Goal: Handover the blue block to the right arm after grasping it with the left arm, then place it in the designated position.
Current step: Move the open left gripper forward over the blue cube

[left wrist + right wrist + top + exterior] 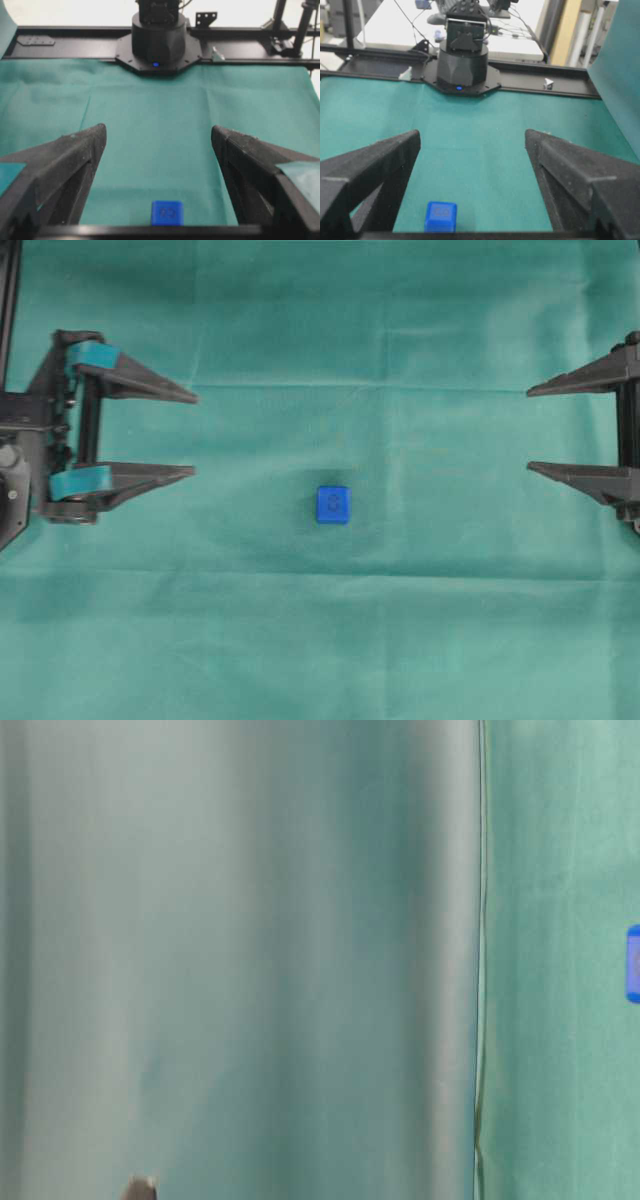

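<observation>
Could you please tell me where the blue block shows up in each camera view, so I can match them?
Overhead: blue block just below centre, on the green cloth.
Table-level: cut off at right edge.
Left wrist: bottom centre.
Right wrist: bottom, left of centre.
Shared landmark: the green cloth.

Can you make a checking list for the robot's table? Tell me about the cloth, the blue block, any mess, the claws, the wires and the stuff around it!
Surface: green cloth, faintly creased.
Job's things: blue block sits on the cloth, untouched; placement marks not visible.
Clutter: nothing seen.
Claws: left claw, teal-banded, open, apart from the block; right claw, plain black, open, apart too.
Cables: wires behind the far arm base.
Surroundings: black frame rail, white tabletop beyond.
</observation>
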Robot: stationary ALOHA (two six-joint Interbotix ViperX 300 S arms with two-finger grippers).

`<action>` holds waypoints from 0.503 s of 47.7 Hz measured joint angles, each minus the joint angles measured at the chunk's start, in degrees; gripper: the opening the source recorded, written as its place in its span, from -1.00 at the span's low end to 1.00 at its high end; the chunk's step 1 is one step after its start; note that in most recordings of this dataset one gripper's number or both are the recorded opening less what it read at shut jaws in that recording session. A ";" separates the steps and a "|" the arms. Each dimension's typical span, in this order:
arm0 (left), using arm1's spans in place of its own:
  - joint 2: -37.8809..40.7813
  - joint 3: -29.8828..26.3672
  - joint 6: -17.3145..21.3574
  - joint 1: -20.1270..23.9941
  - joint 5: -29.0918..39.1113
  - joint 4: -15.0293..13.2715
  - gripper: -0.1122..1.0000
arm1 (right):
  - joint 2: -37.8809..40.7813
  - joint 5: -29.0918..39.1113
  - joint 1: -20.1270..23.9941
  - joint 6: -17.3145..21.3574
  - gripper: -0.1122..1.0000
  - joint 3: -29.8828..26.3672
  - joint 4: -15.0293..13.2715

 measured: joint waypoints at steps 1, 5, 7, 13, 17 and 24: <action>0.70 -0.44 0.00 0.00 -0.18 -0.09 1.00 | 0.00 0.00 -0.09 0.00 0.88 0.00 0.00; 3.96 -2.72 0.00 0.00 -0.44 0.00 1.00 | 0.26 0.00 0.00 0.00 0.88 0.00 0.00; 5.45 -3.78 0.00 0.00 -0.53 0.00 1.00 | 0.44 0.00 0.00 0.00 0.88 0.00 0.00; 10.28 -7.47 0.09 0.00 -0.53 0.00 1.00 | 0.70 0.00 -0.09 0.00 0.88 0.00 0.00; 13.36 -9.67 0.09 0.00 -0.53 0.00 1.00 | 0.79 0.00 -0.09 0.00 0.88 0.00 0.00; 18.19 -14.06 0.09 -0.09 -0.53 -0.09 1.00 | 1.05 0.00 -0.18 -0.09 0.88 0.00 0.00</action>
